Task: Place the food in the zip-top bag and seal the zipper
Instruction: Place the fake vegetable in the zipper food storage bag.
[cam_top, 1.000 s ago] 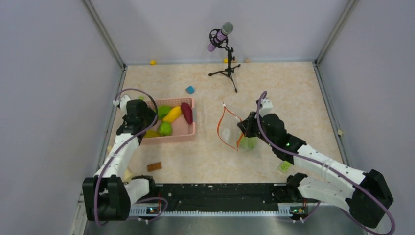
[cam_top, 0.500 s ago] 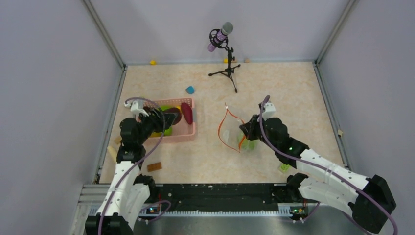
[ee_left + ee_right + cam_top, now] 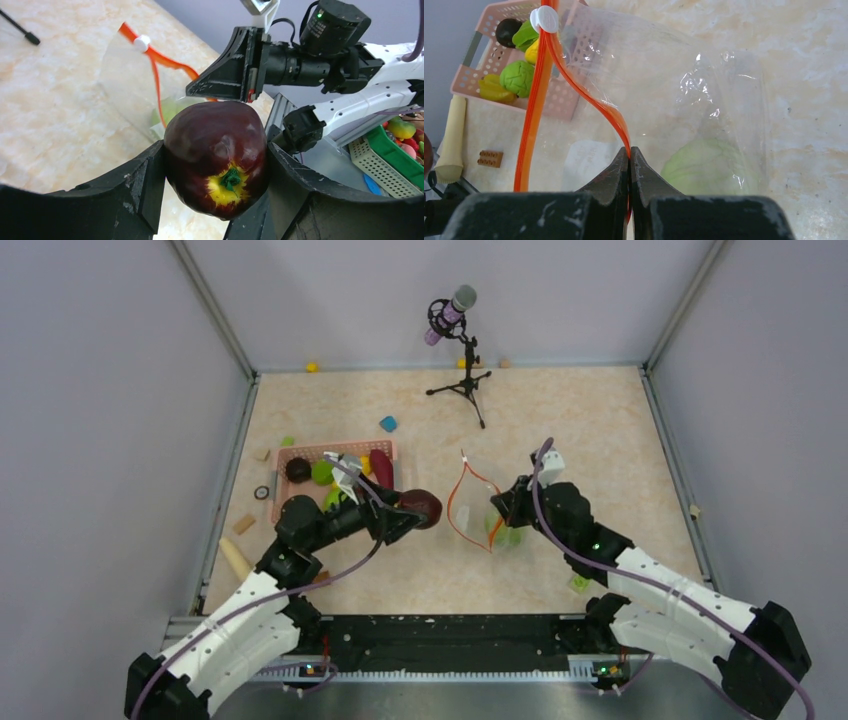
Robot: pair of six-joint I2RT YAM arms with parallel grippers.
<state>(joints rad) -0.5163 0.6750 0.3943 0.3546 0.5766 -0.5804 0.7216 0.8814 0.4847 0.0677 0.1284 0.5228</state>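
Clear crinkly zip-top bag (image 3: 689, 95) on beige bench (image 3: 580, 430), mouth agape; pale green leafy toy (image 3: 711, 167) inside. Right pincer (image 3: 629, 152) clamped on orange-red zipper strip (image 3: 535, 100). Left pincer (image 3: 216, 172) grips dark red toy apple (image 3: 215, 135) beside bag mouth. Pink slotted basket (image 3: 330, 446): dark brown ball (image 3: 297, 469), green pieces (image 3: 321, 472), maroon piece (image 3: 381, 468).

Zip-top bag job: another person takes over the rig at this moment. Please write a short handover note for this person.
Left pincer: shut on a dark red apple, held between the basket and the bag, facing its mouth.
Right pincer: shut on the zipper, holding the mouth open.
Done: one light green piece is inside the bag.
Left: drop in the apple, move the other food from the basket, then pull the slider to seal.
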